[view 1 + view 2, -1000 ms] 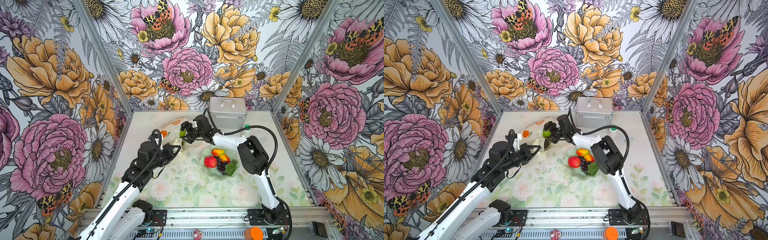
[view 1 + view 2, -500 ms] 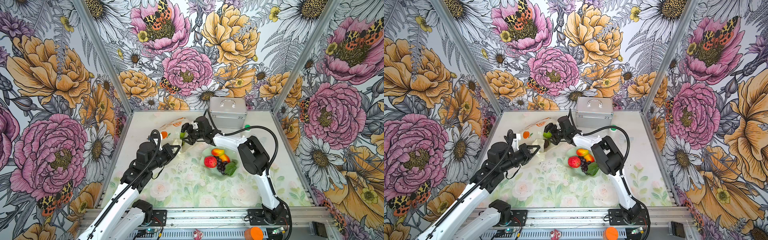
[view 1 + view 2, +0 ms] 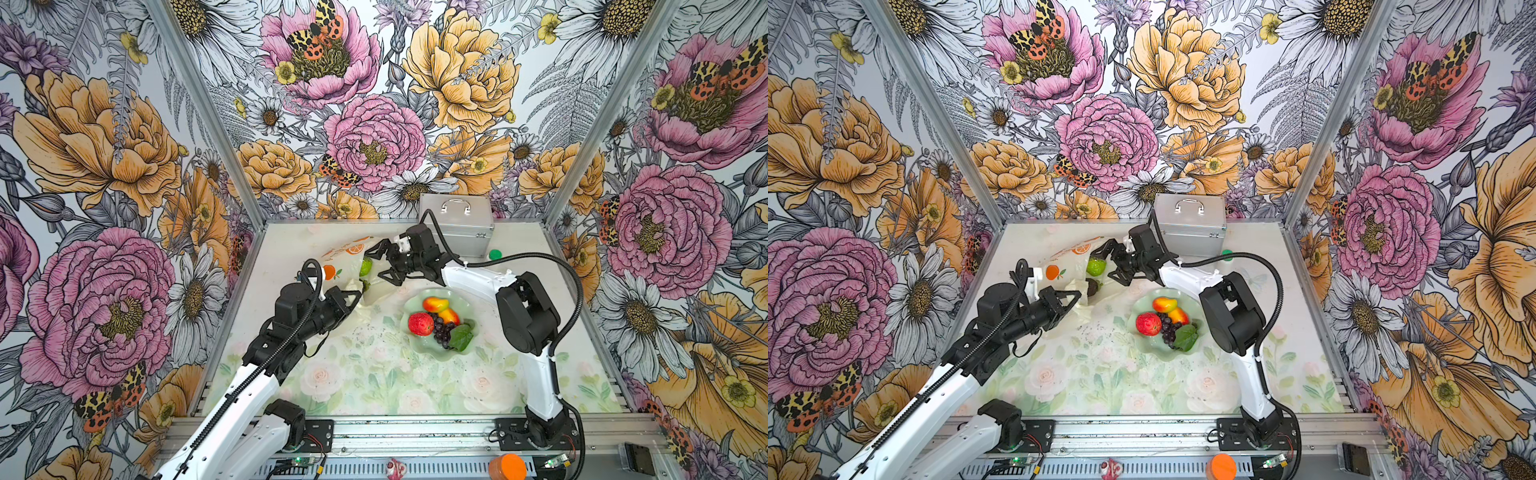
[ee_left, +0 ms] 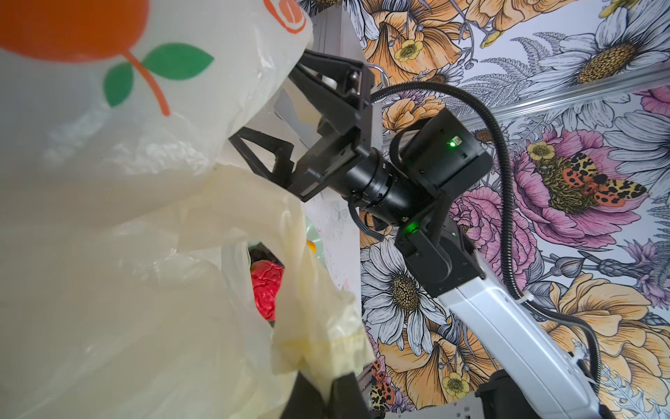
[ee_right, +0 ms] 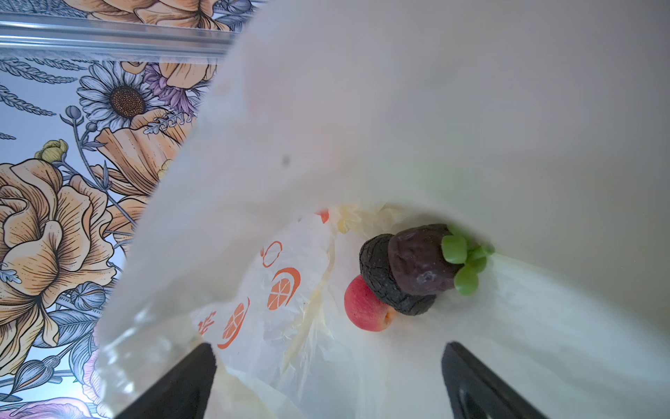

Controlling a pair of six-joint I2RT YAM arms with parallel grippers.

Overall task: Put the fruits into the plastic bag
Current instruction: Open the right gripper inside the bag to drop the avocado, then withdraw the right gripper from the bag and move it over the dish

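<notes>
- In both top views the left gripper (image 3: 354, 296) is clamped tight on the near edge of the plastic bag (image 3: 343, 259). The bag lies at the back left of the worktop (image 3: 374, 374), near the silver case (image 3: 457, 224).
- In a top view the right gripper (image 3: 1107, 262) stands at the bag's mouth with its jaws spread wide and nothing between them. A green fruit (image 3: 1095, 266) and a dark fruit (image 3: 1092, 286) show through the plastic just beside it.
- The pale green dish (image 3: 1144, 347) sits near the bag and holds the strawberry (image 3: 1148, 324), mango (image 3: 1165, 304), grape bunch (image 3: 1169, 329) and leaf (image 3: 1185, 337).
- In the left wrist view, bag plastic fills most of the frame and is bunched between the left gripper's black fingers (image 4: 348, 397). The right gripper (image 4: 268, 101) gapes wide at the bag's rim and grips nothing. The strawberry (image 4: 266, 290) shows through a gap in the folds.
- In the right wrist view, the right gripper's fingers (image 5: 181, 384) stand far apart and empty, and the camera looks into the bag (image 5: 398, 109).
- Deep inside the bag lie the apple (image 5: 364, 310), the avocado (image 5: 377, 275) and a purple fruit with green leaves (image 5: 422, 261), all touching one another.
</notes>
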